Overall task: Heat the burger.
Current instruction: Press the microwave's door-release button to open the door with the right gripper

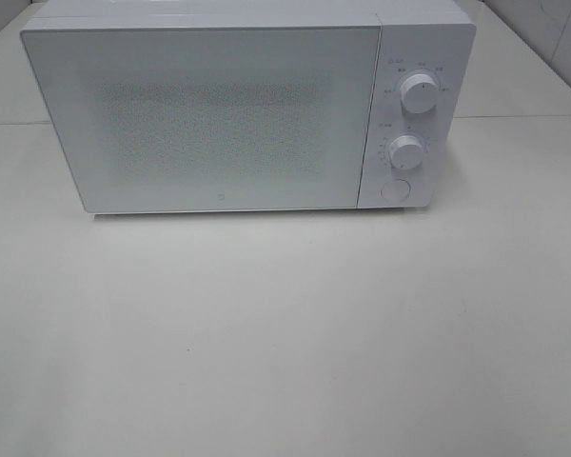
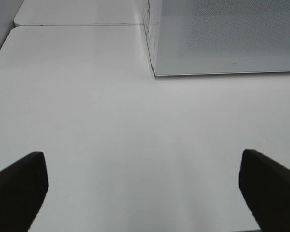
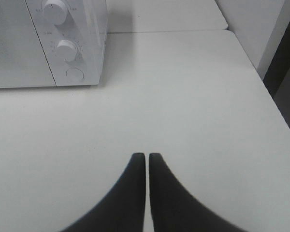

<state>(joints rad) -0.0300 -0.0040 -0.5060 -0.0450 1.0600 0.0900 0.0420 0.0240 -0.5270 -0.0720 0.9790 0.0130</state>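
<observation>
Exterior high shows no burger, just the shut microwave at 12 o'clock on the table, so you can't pick a nearer arm: left gripper wide, right gripper pinched, both empty.

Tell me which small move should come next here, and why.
Probably move the shut right pincer toward the round button on the microwave, which likely opens its door. The door is closed, no burger shows in any view, and the open left pincer holds nothing.
</observation>
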